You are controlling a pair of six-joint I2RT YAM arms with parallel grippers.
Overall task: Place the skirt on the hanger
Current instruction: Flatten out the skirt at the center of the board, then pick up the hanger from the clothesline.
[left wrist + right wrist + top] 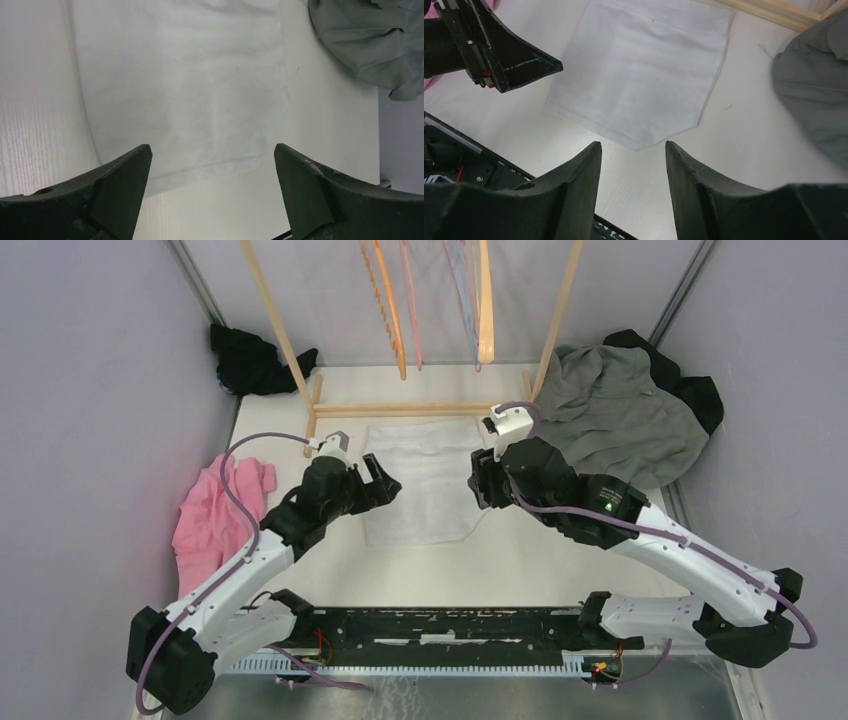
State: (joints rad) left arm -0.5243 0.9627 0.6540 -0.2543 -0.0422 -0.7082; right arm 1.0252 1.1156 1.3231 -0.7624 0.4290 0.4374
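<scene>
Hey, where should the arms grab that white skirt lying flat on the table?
Likely the white skirt at its far, seamed edge, left hand from its left side, right hand from its right: it lies flat, so only edges offer a pinch.

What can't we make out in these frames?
- Top view: hangers cut off by the top edge, hooks unseen.
- Top view: side edges of the white skirt partly hidden under the left gripper and right gripper.
- Both wrist views: grey garment cut by the frame edge; hangers out of frame.
</scene>
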